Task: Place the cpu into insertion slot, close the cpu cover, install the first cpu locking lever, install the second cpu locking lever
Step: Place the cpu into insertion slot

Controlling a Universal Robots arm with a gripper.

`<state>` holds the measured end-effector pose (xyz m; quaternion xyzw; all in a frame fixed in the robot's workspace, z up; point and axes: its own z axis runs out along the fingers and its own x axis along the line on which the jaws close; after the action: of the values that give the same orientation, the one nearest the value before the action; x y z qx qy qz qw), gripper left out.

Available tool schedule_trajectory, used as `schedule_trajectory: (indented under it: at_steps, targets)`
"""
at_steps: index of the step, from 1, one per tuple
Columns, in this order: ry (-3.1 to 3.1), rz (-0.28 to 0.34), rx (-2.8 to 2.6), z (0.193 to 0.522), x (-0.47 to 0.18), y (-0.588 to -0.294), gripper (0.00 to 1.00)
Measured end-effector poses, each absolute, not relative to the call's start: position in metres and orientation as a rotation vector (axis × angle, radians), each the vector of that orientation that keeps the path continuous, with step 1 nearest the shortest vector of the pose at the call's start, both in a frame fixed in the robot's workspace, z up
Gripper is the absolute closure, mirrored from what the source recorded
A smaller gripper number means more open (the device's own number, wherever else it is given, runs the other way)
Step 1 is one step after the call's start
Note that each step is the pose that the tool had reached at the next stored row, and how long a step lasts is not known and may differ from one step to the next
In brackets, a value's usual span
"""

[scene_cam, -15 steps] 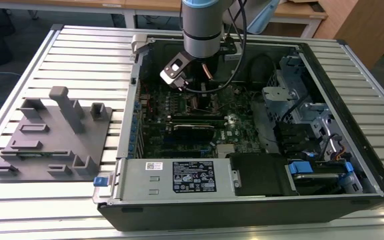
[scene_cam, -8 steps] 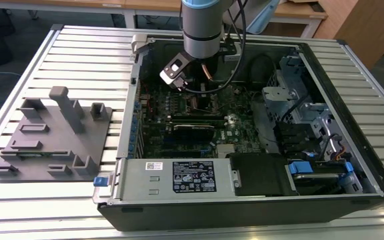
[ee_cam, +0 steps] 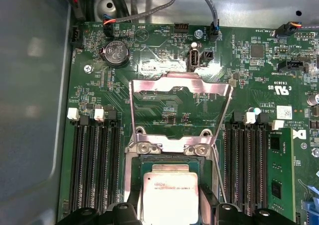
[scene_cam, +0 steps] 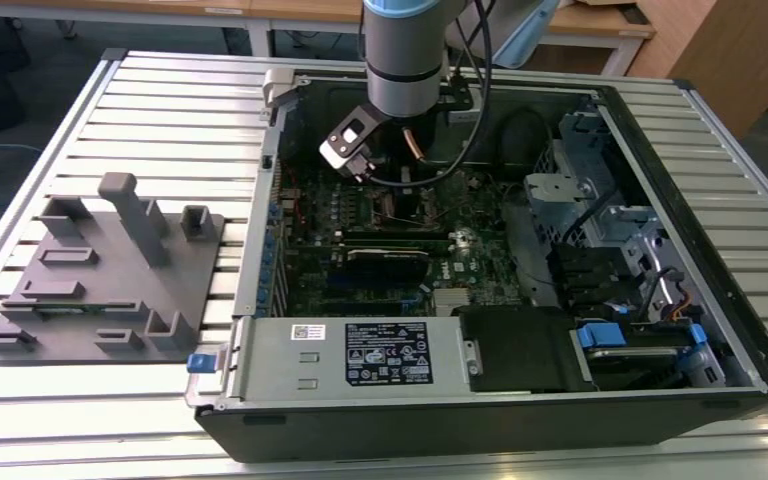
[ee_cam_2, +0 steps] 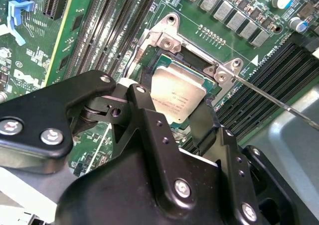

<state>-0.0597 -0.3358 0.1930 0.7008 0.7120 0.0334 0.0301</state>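
Gripper (ee_cam_2: 173, 110) fingers (ee_cam_2: 145, 123) pinch the cpu (ee_cam_2: 177, 93) by two opp. edges, right at the insertion slot (ee_cam: 169, 161) (inside an open PC case (scene_cam: 491, 425)). Cpu cover (ee_cam: 209, 87) is flipped open, hinged beside the slot.

cpu (ee_cam: 169, 197): silver-topped, flat in insertion slot (ee_cam: 164, 163) | cpu cover (ee_cam: 179, 88): open, raised off slot

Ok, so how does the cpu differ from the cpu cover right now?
The cpu is a solid silver-grey square, while the cpu cover is a thin frame with a cut-out middle that shows green board. The cpu lies flat in the insertion slot. The cpu cover is swung open, off the slot, hinged at its edge. Both are silvery metal.
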Motion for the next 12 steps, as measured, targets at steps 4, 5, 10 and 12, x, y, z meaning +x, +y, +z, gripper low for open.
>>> schedule_trajectory:
  at_steps: [4, 5, 10, 12]
  targets:
    - [2.190, 0.103, 2.165, 0.1929, -0.0597, -0.3358, 0.46]
    - [2.190, 0.103, 2.165, 0.1929, -0.0597, -0.3358, 0.46]
    - [2.185, 0.103, 2.170, 0.1926, -0.0597, -0.3358, 0.46]
    - [2.184, 0.103, 2.170, 0.1926, -0.0597, -0.3358, 0.46]
